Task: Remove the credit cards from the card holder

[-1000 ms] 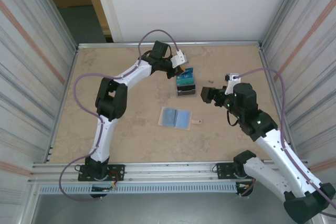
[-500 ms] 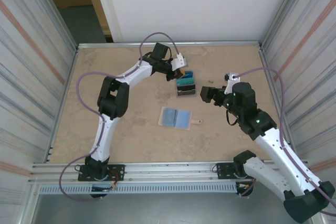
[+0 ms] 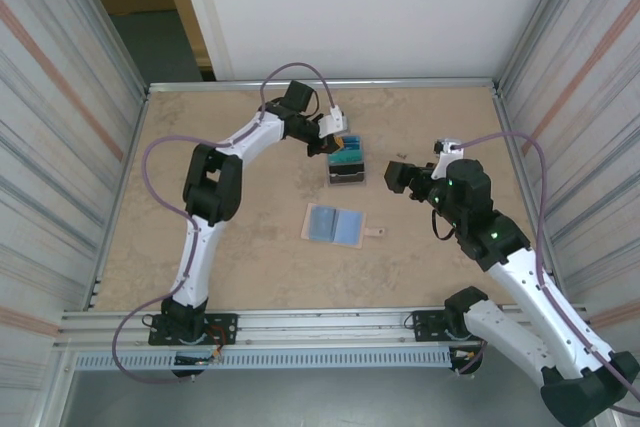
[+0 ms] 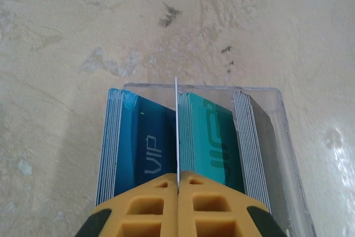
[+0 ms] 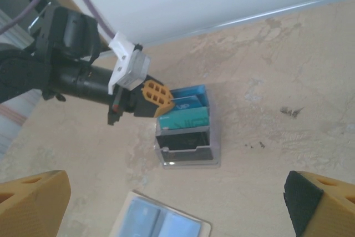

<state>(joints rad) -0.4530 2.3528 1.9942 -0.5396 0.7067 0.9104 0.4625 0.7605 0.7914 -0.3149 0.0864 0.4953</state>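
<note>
Since a second ago the card holder (image 3: pixel 346 173) is sitting slightly further left on the bench (image 3: pixel 230 237), and the left end effector (image 3: pixel 338 139) is shifting that way with it; the right arm is barely changing

- Credit cards (image 4: pixel 141 151) are standing on edge inside the clear-walled holder: a blue pack at one side, a teal pack next to it, a grey pack at the other side
- A single card (image 4: pixel 177 120) is showing edge-on between the blue and teal packs. It is seeming to ride a little higher than its neighbours, though how far it is lifted I cannot tell
- Left end effector is reaching in from the left side of the holder and pinching that single card, its yellow fingers (image 4: pixel 152 203) pressing together with nothing but the card's thickness between them
- Right end effector (image 3: pixel 397 175) is hanging just to the right of the holder, apart from it, jaws spreading wide and carrying nothing
- A pale blue flat piece (image 3: pixel 334 224) is lying on the bench nearer the arm bases, apart from the holder; whether it is made up of removed cards I cannot tell

Judging progress: an early stage, with one card being gripped but not yet clear of the holder, and the packs looking full and waiting to come out
</note>
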